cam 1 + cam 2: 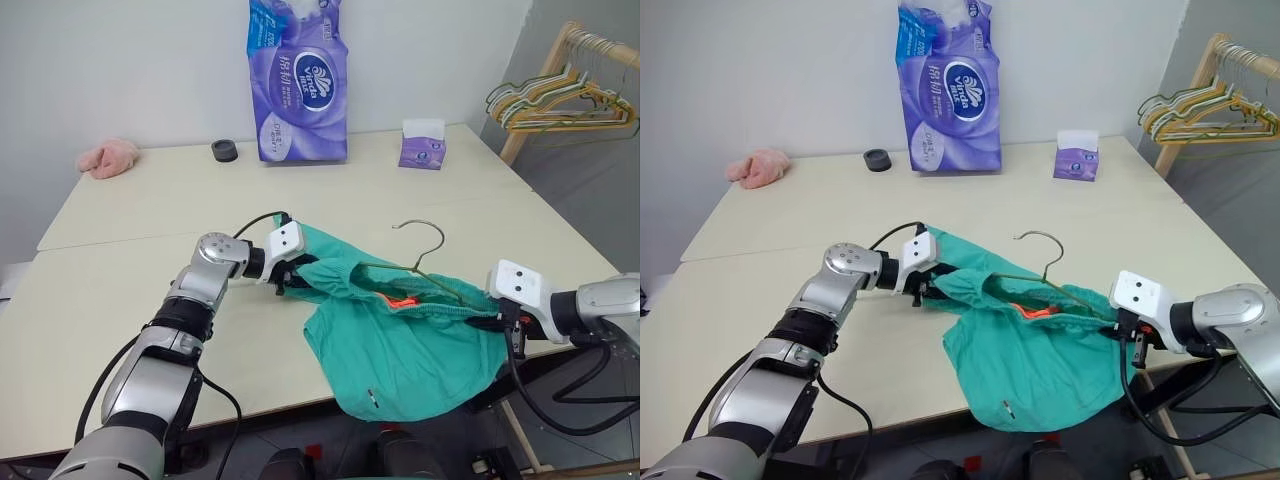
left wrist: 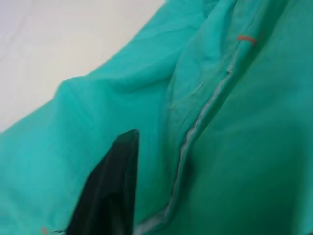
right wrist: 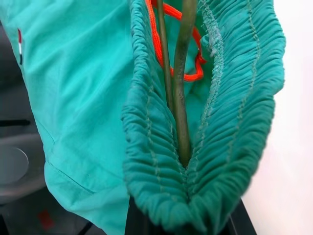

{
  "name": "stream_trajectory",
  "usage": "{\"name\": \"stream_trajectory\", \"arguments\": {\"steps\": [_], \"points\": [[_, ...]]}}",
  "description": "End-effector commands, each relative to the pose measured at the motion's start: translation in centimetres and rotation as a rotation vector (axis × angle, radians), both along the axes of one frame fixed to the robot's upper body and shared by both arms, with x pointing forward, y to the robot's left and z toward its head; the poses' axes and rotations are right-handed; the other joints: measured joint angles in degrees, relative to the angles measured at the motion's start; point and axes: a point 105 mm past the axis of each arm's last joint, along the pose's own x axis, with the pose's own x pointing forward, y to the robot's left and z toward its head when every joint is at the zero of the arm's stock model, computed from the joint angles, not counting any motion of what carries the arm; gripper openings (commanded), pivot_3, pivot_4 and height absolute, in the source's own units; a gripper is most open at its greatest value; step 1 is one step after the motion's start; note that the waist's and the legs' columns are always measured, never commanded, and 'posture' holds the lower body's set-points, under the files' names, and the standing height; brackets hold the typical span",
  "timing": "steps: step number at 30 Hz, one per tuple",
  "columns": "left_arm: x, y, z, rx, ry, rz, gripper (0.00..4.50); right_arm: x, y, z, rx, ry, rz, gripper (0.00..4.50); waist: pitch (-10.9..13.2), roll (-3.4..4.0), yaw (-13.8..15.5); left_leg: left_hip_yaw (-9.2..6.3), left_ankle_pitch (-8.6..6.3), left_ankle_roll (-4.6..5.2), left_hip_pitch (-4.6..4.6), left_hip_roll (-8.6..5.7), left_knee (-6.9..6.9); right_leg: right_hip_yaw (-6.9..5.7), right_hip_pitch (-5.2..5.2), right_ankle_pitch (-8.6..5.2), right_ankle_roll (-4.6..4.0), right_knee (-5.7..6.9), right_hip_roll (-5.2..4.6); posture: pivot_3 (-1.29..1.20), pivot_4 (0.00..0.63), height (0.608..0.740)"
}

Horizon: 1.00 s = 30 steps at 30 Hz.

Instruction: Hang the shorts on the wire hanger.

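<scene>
Right gripper (image 1: 498,322) is clamping the shorts (image 1: 405,345) waistband and wire hanger (image 1: 425,265) together — left gripper (image 1: 290,280), fingers unclear, is nosing into limp, slippery cloth.

Bare test rm/lab: plain table (image 1: 120,215), blank wall, wooden rack (image 1: 548,70) w/ hangers.

The shorts (image 1: 400,340) drape over my tabletop's (image 1: 130,290) near edge, the wire hanger (image 1: 425,262) inside their waistband. My left gripper (image 1: 285,272) sits at their left end, my right gripper (image 1: 497,322) at their right.
</scene>
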Motion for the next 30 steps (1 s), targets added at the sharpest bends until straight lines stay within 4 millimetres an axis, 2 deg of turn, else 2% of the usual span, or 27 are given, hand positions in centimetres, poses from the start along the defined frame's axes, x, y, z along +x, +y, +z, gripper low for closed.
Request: {"name": "stream_trajectory", "arguments": {"steps": [1, 6, 8, 10, 12, 16, 23, 26, 28, 30], "points": [[1.4, 0.4, 3.0, -0.09, -0.166, 0.073, 3.42, 0.2, 0.5, 1.5, 0.049, -0.044, -0.018, 0.0, 0.0, -0.01, 0.1, 0.0, 0.0, 0.0, 0.0, 0.0, 0.0, 0.0, 0.0, 0.0, 0.0, 0.0, 0.0, -0.21, 0.038, 0.74], [2.7, 2.7, 6.8, -0.189, -0.323, 0.203, 3.42, -0.6, 0.4, 1.5, 0.176, 0.059, -0.182, 0.0, 0.0, -0.02, 0.1, -0.02, 0.0, 0.0, 0.0, 0.0, 0.0, 0.0, -0.01, 0.01, 0.0, 0.01, -0.01, -0.21, 0.041, 0.74], [2.4, 2.6, 7.4, -0.203, -0.331, 0.193, 3.42, -1.2, 0.5, 1.5, 0.235, 0.104, -0.237, 0.0, -0.1, -0.02, 0.1, -0.04, 0.0, -0.01, -0.01, 0.0, 0.0, -0.01, 0.0, 0.01, 0.0, 0.02, -0.02, -0.22, 0.046, 0.74], [1.7, 1.7, 7.8, -0.242, -0.304, 0.154, 3.42, -1.8, 0.3, 1.4, 0.284, 0.139, -0.294, 0.0, -0.1, -0.01, 0.3, -0.04, 0.0, -0.01, -0.02, 0.0, 0.0, -0.01, 0.0, 0.01, 0.0, 0.01, -0.04, -0.23, 0.052, 0.74], [0.0, -0.6, 7.9, -0.29, -0.234, 0.054, 3.42, -2.4, 0.1, 1.5, 0.359, 0.149, -0.369, 0.0, -0.1, -0.02, 0.6, -0.04, 0.0, -0.01, -0.04, -0.01, 0.0, -0.02, 0.0, 0.02, 0.01, 0.0, -0.06, -0.26, 0.061, 0.74], [-2.9, -5.7, 8.1, -0.36, -0.145, -0.11, 3.42, -3.1, -1.7, 1.4, 0.454, 0.089, -0.604, 0.0, -0.1, 0.02, 0.9, -0.05, -0.01, 0.0, -0.05, -0.02, 0.01, 0.0, 0.03, 0.02, 0.02, 0.01, -0.06, -0.3, 0.076, 0.74], [-6.3, -12.3, 8.9, -0.428, -0.08, -0.298, 3.42, -4.6, -5.2, 0.4, 0.482, -0.036, -0.952, 0.0, -0.1, 0.35, -1.7, -0.05, -0.01, 0.0, -0.01, -0.02, -0.06, 0.03, 0.03, -0.02, 0.11, 0.04, 0.02, -0.41, 0.104, 0.74], [-7.0, -13.8, 9.5, -0.459, -0.056, -0.344, 3.42, -5.5, -6.3, 0.1, 0.481, -0.038, -1.02, 0.0, -0.1, 0.51, -3.5, 0.04, -0.06, 0.09, -0.03, -0.1, -0.05, 0.17, 0.07, -0.07, 0.2, -0.01, 0.02, -0.44, 0.112, 0.74], [-7.5, -14.9, 10.1, -0.479, -0.047, -0.377, 3.42, -5.9, -7.4, 0.6, 0.465, -0.059, -1.063, 0.0, 0.0, 0.43, -4.9, -0.02, -0.08, 0.13, -0.05, -0.1, -0.06, 0.13, 0.08, -0.12, 0.27, -0.05, 0.06, -0.47, 0.12, 0.74], [-8.2, -17.0, 11.5, -0.507, -0.071, -0.438, 3.42, -5.6, -10.8, 3.0, 0.437, -0.179, -1.179, 0.0, 0.2, 0.57, -5.7, -0.09, -0.13, 0.22, -0.06, -0.12, -0.08, 0.07, 0.13, -0.23, 0.37, -0.08, 0.09, -0.5, 0.136, 0.74]]}}
